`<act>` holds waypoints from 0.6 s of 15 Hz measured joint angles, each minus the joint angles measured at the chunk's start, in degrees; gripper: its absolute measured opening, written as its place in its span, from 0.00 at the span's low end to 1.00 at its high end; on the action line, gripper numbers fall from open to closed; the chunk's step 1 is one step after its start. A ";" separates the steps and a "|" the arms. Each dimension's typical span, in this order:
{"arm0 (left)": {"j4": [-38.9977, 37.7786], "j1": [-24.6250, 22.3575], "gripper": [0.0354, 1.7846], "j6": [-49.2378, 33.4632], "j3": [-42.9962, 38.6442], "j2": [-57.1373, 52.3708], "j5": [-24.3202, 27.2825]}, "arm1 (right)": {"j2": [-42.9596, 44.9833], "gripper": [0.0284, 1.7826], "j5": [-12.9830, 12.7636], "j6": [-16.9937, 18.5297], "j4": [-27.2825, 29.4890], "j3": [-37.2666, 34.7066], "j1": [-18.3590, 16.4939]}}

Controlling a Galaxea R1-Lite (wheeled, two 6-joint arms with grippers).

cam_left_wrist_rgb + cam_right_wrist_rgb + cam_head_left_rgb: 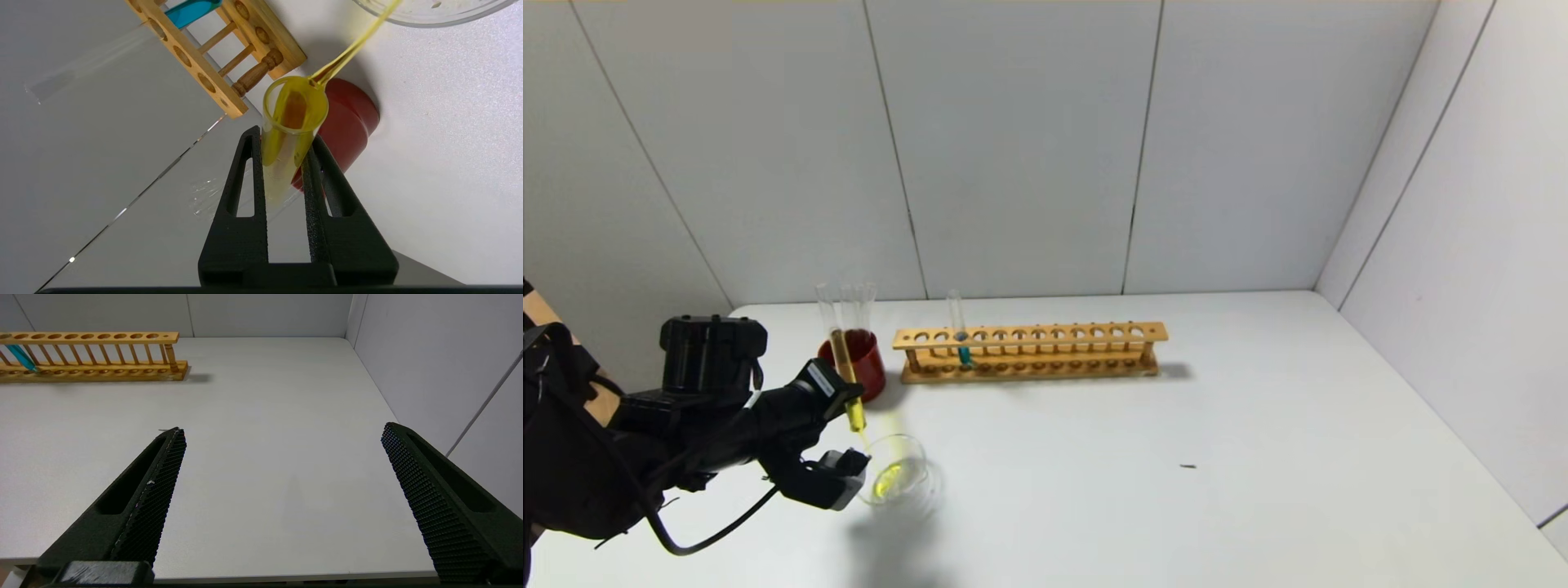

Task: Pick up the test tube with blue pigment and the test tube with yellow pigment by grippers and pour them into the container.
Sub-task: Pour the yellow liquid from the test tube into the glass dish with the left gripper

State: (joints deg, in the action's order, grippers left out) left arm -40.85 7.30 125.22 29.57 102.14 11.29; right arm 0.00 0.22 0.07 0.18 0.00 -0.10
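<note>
- Pouring in progress, head view: left gripper (pixel 846 425) sits at the table's 8 o'clock corner, clamped on the test tube with yellow pigment (pixel 847 382), which is inverted with its mouth down.
- A thin yellow stream falls from the tube mouth into the container (pixel 900 475), the clear glass dish at 5 o'clock from the gripper; a yellow pool lies on the dish's floor.
- Red cup (pixel 859 359) stands just behind the gripper, at 11 o'clock from the dish, holding colourless tubes (pixel 849 304) that lean above its rim.
- Wooden rack (pixel 1029 351) lies at 3 o'clock from the cup, near the back wall; the test tube with blue pigment (pixel 959 331) stands upright in a hole near its left end.
- White table (pixel 1258 457) — a small dark speck (pixel 1187 466) near its middle.
- Left wrist view: both black fingers (pixel 255 163) press the yellow tube (pixel 292 122) from either side; liquid coats its inner wall and leaves the lip as a narrow ribbon toward the dish rim (pixel 429 16).
- Same view: red cup (pixel 347 122) is behind the tube, the rack end (pixel 229 53) and the blue liquid (pixel 192 10) farther off.
- Right wrist view: right gripper (pixel 282 437) hangs over bare table (pixel 265 416), its jaws wide apart and holding nothing.
- Same view: rack (pixel 94 355) is at 10 o'clock, well away — blue tube bottom (pixel 22 359) visible at its far end.
</note>
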 joint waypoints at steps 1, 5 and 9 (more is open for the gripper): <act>0.00 -0.02 0.16 0.05 0.07 0.06 -0.02 | 0.00 0.98 0.02 0.02 0.00 0.00 0.00; -0.02 0.09 0.16 0.13 0.11 0.26 -0.57 | 0.00 0.98 0.00 0.02 -0.02 0.00 0.00; -0.11 0.18 0.16 1.43 0.24 0.13 -0.66 | 0.00 0.98 0.00 0.00 0.00 0.00 0.00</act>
State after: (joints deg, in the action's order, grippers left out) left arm -40.96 7.49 126.65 29.82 102.28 10.63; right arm 0.00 0.22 0.07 0.18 0.00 -0.10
